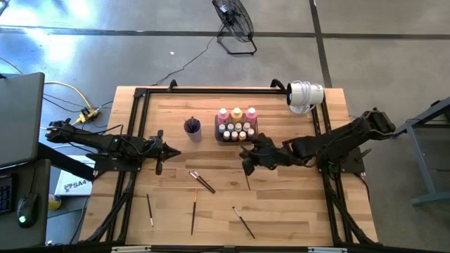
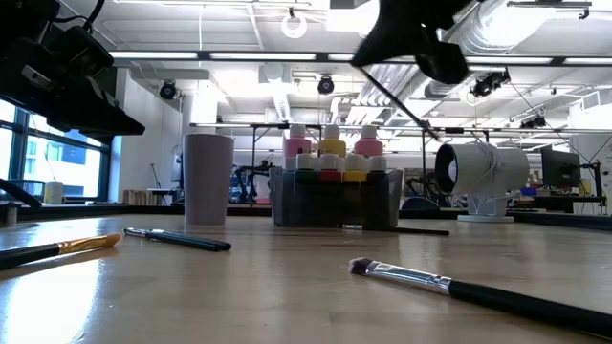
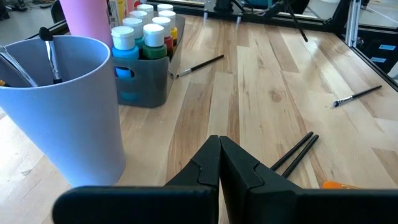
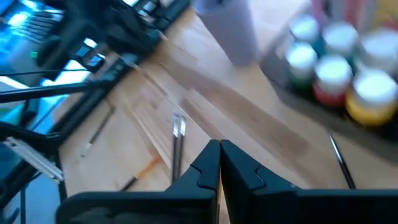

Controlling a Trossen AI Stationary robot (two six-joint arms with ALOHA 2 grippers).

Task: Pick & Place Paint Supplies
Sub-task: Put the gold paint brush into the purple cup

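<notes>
Bottles (image 1: 237, 124): we count three tall and about seven small, all in the tray (image 1: 253, 137) just beyond the right gripper (image 1: 247, 163) | brushes: six loose on the table (image 1: 295, 211), one pair (image 1: 202, 181) between both fingertips | left gripper (image 1: 173, 152): clenched, empty, beside the cup (image 1: 193, 128) | right gripper: clenched on a brush
</notes>
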